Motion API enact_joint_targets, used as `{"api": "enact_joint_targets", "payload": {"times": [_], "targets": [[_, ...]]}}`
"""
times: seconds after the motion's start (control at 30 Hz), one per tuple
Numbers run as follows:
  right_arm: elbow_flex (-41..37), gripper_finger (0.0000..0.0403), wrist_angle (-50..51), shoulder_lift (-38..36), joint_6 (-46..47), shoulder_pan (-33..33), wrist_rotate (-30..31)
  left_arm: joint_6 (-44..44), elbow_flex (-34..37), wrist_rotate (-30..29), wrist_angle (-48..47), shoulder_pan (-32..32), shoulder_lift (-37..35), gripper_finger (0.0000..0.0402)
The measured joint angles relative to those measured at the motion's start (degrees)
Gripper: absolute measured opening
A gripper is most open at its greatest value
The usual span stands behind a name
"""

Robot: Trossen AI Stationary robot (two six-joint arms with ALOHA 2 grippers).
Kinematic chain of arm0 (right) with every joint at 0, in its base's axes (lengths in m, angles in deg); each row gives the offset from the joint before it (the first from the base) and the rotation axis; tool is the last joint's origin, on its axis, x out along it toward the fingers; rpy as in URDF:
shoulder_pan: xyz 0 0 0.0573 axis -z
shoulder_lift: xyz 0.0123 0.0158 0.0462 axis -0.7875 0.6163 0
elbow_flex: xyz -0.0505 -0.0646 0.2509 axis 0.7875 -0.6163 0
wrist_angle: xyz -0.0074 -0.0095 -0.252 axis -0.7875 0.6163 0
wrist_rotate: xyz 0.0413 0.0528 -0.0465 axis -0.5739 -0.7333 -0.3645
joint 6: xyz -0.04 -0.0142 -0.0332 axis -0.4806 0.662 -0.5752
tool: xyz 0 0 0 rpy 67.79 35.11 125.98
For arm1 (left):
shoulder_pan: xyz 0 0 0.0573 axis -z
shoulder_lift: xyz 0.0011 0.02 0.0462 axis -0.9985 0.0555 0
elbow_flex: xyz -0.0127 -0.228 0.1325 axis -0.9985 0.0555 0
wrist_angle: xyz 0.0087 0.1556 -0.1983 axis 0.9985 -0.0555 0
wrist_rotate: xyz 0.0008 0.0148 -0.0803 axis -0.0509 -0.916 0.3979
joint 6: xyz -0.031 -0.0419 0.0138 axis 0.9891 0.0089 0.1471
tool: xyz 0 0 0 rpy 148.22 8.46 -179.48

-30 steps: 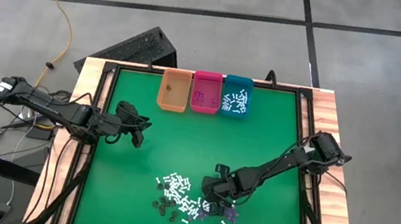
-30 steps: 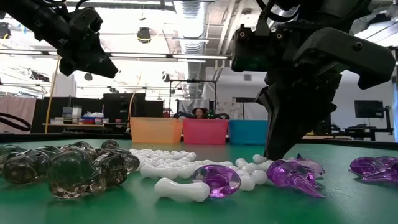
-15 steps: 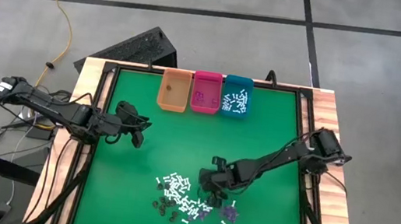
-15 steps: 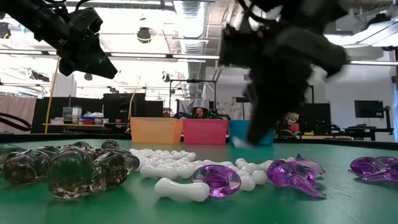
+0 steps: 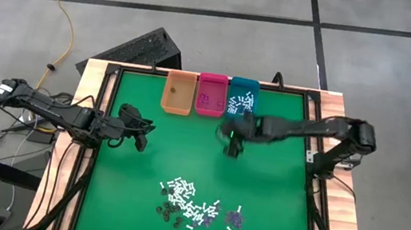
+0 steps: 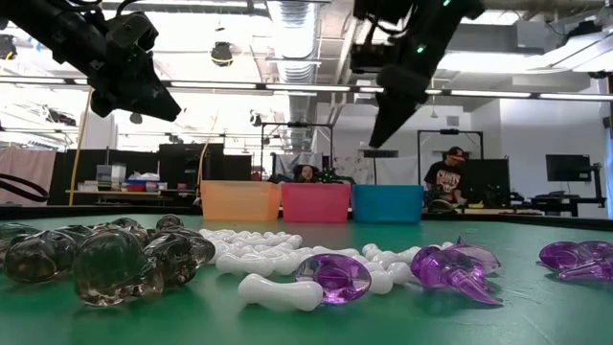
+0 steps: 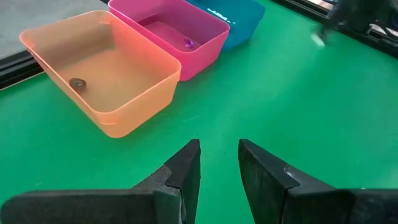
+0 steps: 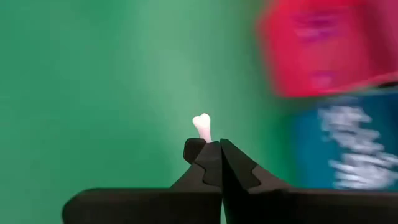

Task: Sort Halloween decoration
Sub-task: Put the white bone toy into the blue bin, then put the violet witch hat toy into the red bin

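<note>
Green table mat [image 5: 184, 152]: right gripper [image 5: 232, 145], clamped on a white bone [image 8: 202, 126], hangs near the teal bin [image 5: 241, 101] at twelve o'clock for dropping; left gripper [image 5: 141, 140], fingers apart, waits at nine.

— How's the light?
— Bright, even, from ceiling strip lights [image 6: 297, 19]; they glare in the low view.
— Any blur?
— Right wrist view: pink bin [image 8: 329, 46] and teal bin [image 8: 348, 146] smeared.

glossy translucent plastic skulls [image 6: 115, 257], matt green mat [image 5: 185, 144], seemingly wooden table edge [image 5: 100, 76]
</note>
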Motion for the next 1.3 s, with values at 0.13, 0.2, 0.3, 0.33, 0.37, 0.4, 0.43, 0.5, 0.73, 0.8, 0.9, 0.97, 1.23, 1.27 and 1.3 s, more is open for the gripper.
{"api": "enact_joint_targets", "payload": {"times": [0.13,0.2,0.3,0.33,0.37,0.4,0.43,0.5,0.73,0.8,0.9,0.97,1.23,1.27,1.3], "targets": [[0.0,0.0027,-1.6,-1.4,-3.5,10.3,0.5,0.0,0.0,-0.1,0.0,0.0,0.0,0.0099],[0.0,0.0032,-2.1,-1.2,-4.5,15.2,0.4,0.0,0.0,-0.1,0.0,0.0,0.0,0.0099],[0.0,0.0035,-2.8,-0.1,-5.2,21.2,-1.1,0.0,0.0,-0.1,0.0,0.0,0.0,0.0099],[0.0,0.0037,-2.7,0.3,-5.2,22.8,-1.7,0.0,0.0,0.0,0.0,0.0,0.0,0.0099],[0.0,0.0042,-2.4,0.9,-5.8,24.1,-2.7,0.0,0.0,0.2,0.0,0.0,0.0,0.0099],[0.0,0.0049,-2.5,1.2,-6.6,25.0,-4.0,0.0,0.0,0.2,0.0,0.0,0.0,0.0099],[0.0,0.0059,-2.9,1.5,-7.3,25.6,-4.7,0.0,0.0,0.2,0.0,0.0,0.0,0.0099],[0.0,0.0085,-3.2,1.7,-8.1,26.5,-5.9,-0.3,0.0,0.3,0.0,0.0,0.0,0.0099],[0.0,0.0202,-3.6,1.4,-7.7,25.5,-6.2,-0.4,0.0,0.3,0.0,0.0,0.0,0.0099],[0.0,0.0219,-3.5,1.4,-7.9,24.5,-10.6,-0.4,0.0,0.3,0.0,0.0,0.0,0.0099],[0.0,0.0222,-4.3,1.4,-7.8,21.1,-23.7,-0.4,0.0,1.1,-0.1,0.0,0.0,0.0099],[0.0,0.0218,-4.4,1.6,-6.0,17.3,-31.8,-0.6,0.0,2.0,-0.3,0.0,0.0,0.0099],[-1.7,0.0204,-5.9,1.7,-1.1,-4.9,-32.5,-1.1,0.0,2.9,-0.3,0.0,0.0,0.0099],[-1.9,0.0204,-6.3,1.7,-0.6,-7.8,-30.7,-1.1,0.0,2.9,-0.3,0.0,0.0,0.0099],[-1.9,0.0204,-6.8,1.7,-0.1,-10.7,-28.6,-1.1,0.0,2.9,-0.3,0.0,0.0,0.0099]]}}
